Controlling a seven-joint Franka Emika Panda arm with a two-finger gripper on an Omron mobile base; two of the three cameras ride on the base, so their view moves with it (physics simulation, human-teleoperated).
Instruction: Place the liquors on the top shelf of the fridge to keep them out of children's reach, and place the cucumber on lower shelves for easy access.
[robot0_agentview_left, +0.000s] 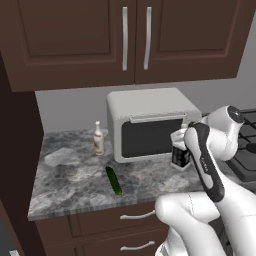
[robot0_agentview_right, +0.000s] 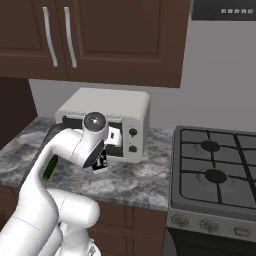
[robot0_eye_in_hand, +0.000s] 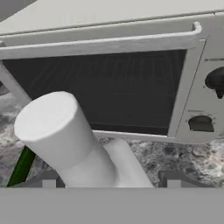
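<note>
In front of the microwave (robot0_agentview_left: 150, 125), on the table (robot0_agentview_left: 75, 192), the tool (robot0_eye_in_hand: 111, 181) hangs over the squat liquor bottle (robot0_agentview_left: 180, 155), its jaws spread either side of the white neck, nothing gripped; next it should lower and clench. The slim bottle (robot0_agentview_left: 98, 139) and cucumber (robot0_agentview_left: 114, 180) wait leftward

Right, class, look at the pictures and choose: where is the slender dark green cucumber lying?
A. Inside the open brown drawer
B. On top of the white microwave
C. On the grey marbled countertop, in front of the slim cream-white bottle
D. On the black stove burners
C: in the left base view the slender dark green cucumber lies flat on the grey marbled countertop, nearer the front edge than the slim cream-white bottle, left of the white microwave.
</note>
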